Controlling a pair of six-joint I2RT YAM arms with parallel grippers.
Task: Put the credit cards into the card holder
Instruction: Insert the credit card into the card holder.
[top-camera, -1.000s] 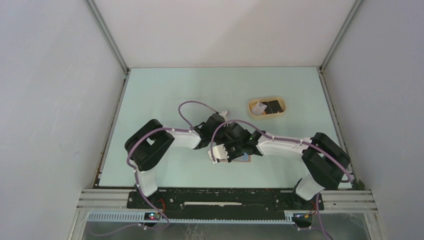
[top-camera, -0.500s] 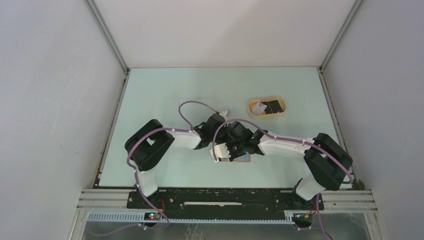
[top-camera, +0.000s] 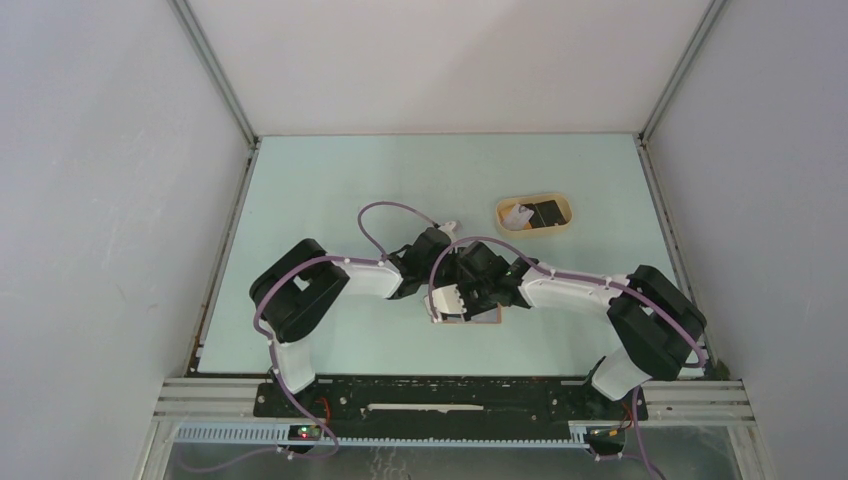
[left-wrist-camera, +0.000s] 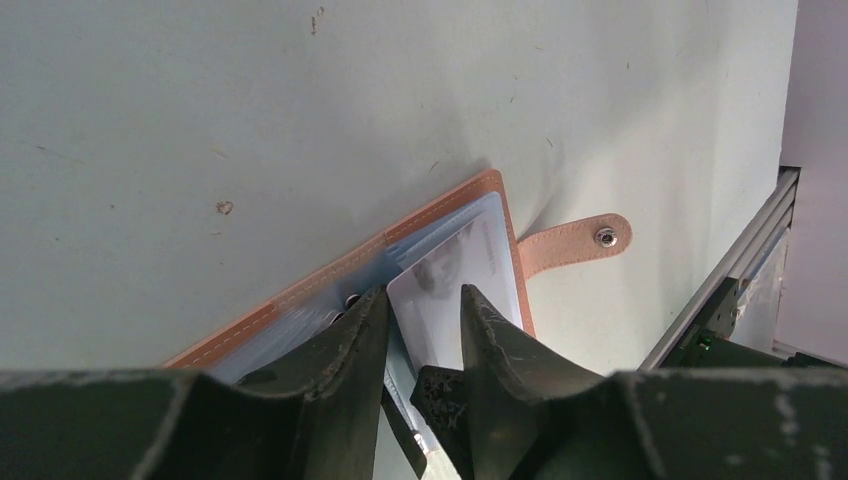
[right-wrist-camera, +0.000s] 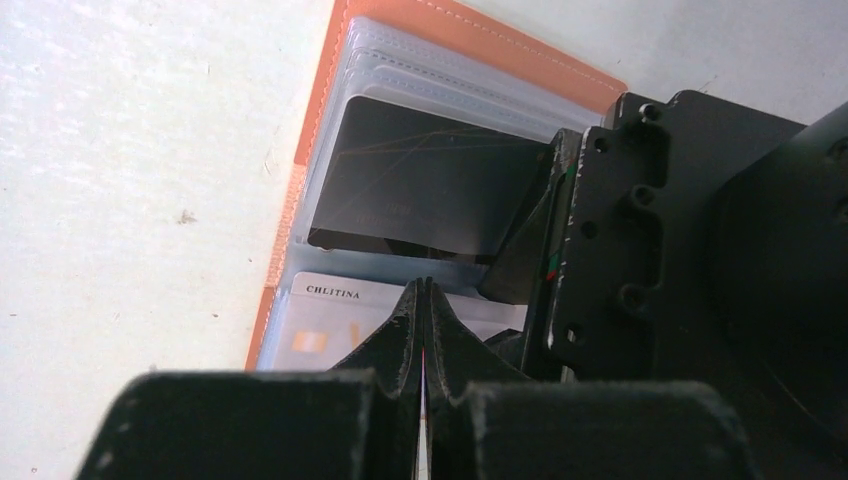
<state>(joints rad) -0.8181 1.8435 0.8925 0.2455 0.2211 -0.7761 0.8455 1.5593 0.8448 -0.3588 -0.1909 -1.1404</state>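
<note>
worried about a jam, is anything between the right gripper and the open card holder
Nothing visible. The right gripper, shut, hangs directly over the open card holder, just above a pale card. The left gripper crowds in beside the dark card, off to one side, not between.

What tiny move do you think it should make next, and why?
Probably push the pale card deeper into the card holder. The right gripper, shut, sits at that card's near edge, the holder lies open, and a dark card is already tucked in above it.
</note>
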